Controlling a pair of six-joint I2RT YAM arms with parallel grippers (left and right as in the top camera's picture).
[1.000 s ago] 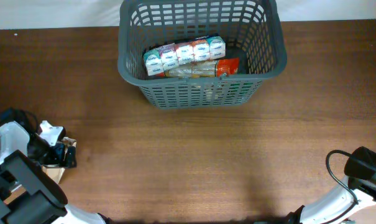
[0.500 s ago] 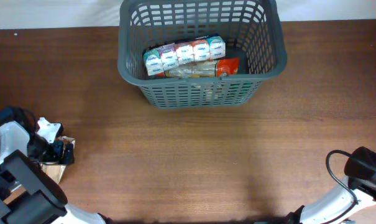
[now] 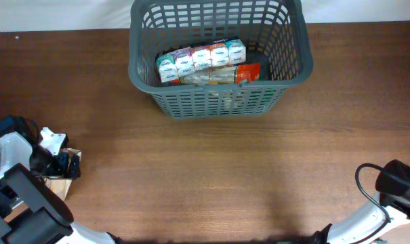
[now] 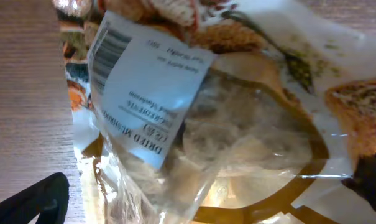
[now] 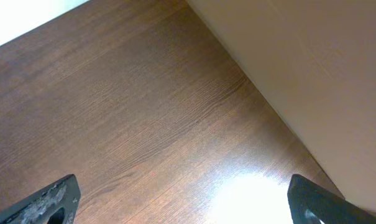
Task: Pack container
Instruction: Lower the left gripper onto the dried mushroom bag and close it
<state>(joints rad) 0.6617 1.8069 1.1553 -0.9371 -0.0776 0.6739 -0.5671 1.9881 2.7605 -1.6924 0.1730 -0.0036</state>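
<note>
While the basket [image 3: 218, 102] stands at the far middle of the brown wooden tabletop [image 3: 205, 176], both arms sit well apart from it at the near corners. It is a large dark grey plastic basket with slotted sides and a thick rim, and its far edge reaches past the far edge of the tabletop. Inside, a row of small cartons [image 3: 201, 57] in white, teal, red and orange runs from left to right across the bottom, tilted slightly so that its right end lies farther away. Just nearer than the row lies a clear packet [image 3: 208, 78] with pale contents, and touching its right end is an orange-red packet [image 3: 250, 72]. The left arm [image 3: 22, 193] is at the near left, bent over a clear bag [image 4: 237, 143] that lies on the wood at the left edge. Its white label [image 4: 147, 93] reads dried mushroom, and pale pieces show through the film. The left jaws are spread wide, one dark fingertip [image 4: 32, 199] to the left of the bag and the other on its right side, with the bag filling the space between; whether they press on it cannot be told. The right arm [image 3: 394, 196] is at the near right corner, and the right jaws are open wide over bare wood, with one worn fingertip [image 5: 45, 202] low at the left of its view.
</note>
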